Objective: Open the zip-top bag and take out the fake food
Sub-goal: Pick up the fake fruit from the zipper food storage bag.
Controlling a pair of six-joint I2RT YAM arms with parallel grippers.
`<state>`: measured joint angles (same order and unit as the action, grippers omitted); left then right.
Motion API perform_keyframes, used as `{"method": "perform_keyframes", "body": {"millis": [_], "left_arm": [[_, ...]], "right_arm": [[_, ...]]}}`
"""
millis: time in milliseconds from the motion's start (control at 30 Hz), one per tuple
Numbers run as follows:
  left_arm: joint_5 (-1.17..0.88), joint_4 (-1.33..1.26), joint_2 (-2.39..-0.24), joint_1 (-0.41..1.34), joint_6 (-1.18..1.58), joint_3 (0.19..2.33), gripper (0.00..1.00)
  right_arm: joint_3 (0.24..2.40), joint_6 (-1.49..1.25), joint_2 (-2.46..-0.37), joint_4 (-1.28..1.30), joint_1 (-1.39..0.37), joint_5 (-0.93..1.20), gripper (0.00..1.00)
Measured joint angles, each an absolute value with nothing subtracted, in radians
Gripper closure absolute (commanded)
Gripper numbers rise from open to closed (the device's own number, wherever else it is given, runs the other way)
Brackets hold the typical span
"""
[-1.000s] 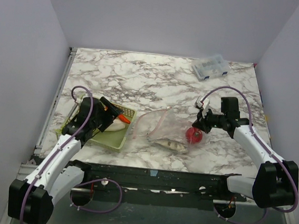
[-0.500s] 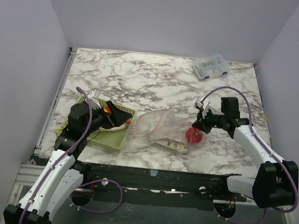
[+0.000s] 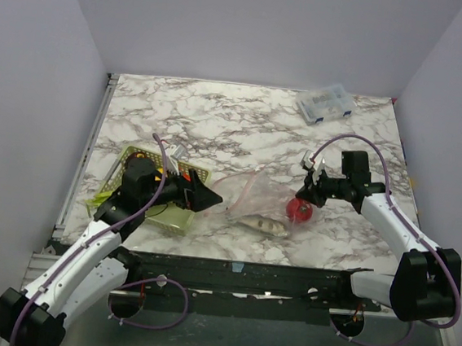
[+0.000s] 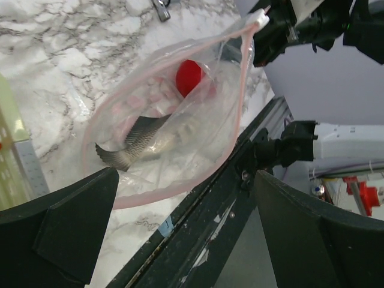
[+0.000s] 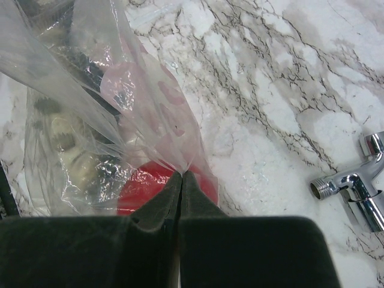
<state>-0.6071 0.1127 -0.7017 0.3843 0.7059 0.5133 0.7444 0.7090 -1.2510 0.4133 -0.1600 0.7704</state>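
The zip-top bag (image 3: 249, 201) lies on the marble near the front edge, its pink zip mouth (image 4: 180, 174) gaping toward my left gripper. Fake food still sits inside: a red round fruit (image 4: 189, 76) (image 3: 298, 211) and a grey scaly fish-like piece (image 4: 141, 141). My left gripper (image 3: 202, 196) (image 4: 185, 180) is open wide just short of the bag's mouth, with nothing between its fingers. My right gripper (image 3: 311, 189) (image 5: 181, 175) is shut on the bag's plastic right above the red fruit (image 5: 144, 186), holding that edge up.
A pale green mesh basket (image 3: 139, 152) stands left of the bag, under my left arm. A small clear compartment box (image 3: 326, 104) is at the back right. A chrome fitting (image 5: 354, 186) lies on the marble near my right gripper. The black front rail (image 4: 228, 204) runs below the bag.
My left gripper has swung right from over the basket toward the bag's mouth and has opened fully. The right gripper has kept its hold and place.
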Motion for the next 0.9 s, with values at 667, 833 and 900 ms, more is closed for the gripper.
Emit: {"method": "perform_keyframes", "body": {"millis": [667,833,900], "left_arm": [[-0.430,0.225,-0.945,0.576,0.503,0.686,0.28],[-0.388,0.235,-1.013,0.633,0.469,0.722,0.42],[-0.370,0.241,-1.034,0.647,0.454,0.739,0.45]], "right_arm": [[0.746,0.747,-1.251,0.459,-0.160,0.802,0.96],[0.747,0.757,-1.251,0.465,-0.160,0.805,0.96],[0.747,0.761,-1.251,0.466,-0.160,0.808,0.96]]}}
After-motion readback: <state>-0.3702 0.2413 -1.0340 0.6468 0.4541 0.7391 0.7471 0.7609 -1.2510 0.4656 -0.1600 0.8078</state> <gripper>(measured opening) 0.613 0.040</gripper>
